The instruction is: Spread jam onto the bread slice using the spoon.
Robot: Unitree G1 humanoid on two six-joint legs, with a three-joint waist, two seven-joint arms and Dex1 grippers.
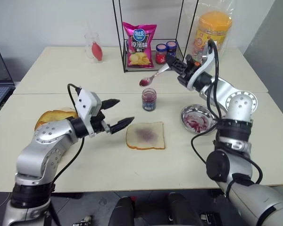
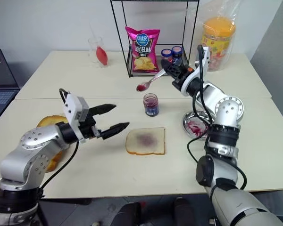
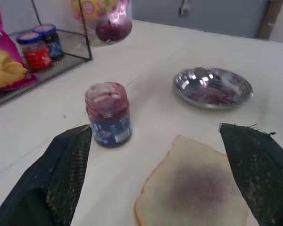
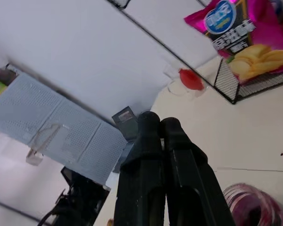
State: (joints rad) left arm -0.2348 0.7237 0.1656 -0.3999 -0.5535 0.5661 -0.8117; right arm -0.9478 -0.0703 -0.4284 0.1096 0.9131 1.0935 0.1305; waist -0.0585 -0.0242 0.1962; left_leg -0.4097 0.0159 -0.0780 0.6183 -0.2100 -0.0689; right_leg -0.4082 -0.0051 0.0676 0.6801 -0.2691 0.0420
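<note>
The right gripper (image 1: 172,66) is pinching the handle of the spoon (image 1: 153,76) between fingers pressed together, holding it in the air just above and behind the jar (image 1: 149,99). The spoon's bowl is carrying a glossy red-purple load of jam (image 1: 144,82), tilted down toward the jar's open mouth. The left gripper (image 1: 115,113) is hovering with its fingers spread wide and gripping nothing, on the side of the jar nearer the robot and to its left, pointing at the bread slice (image 1: 145,135).

The bread slice is lying flat in front of the jar, toward the robot, with a faint purple smear in its middle.

The jam is likely to drip or slide off the bowl on the way to the slice, since the spoon is slanting downward. The bread may also skid under the spoon, because nothing is pinning it.

The jar is open and about half full of dark jam. To its right, a shallow metal bowl (image 1: 197,118) is holding red-purple smears. Behind the jar, two capped jars (image 1: 166,52) are standing in a wire rack (image 1: 151,33) beside a bag of chips (image 1: 139,44).
</note>
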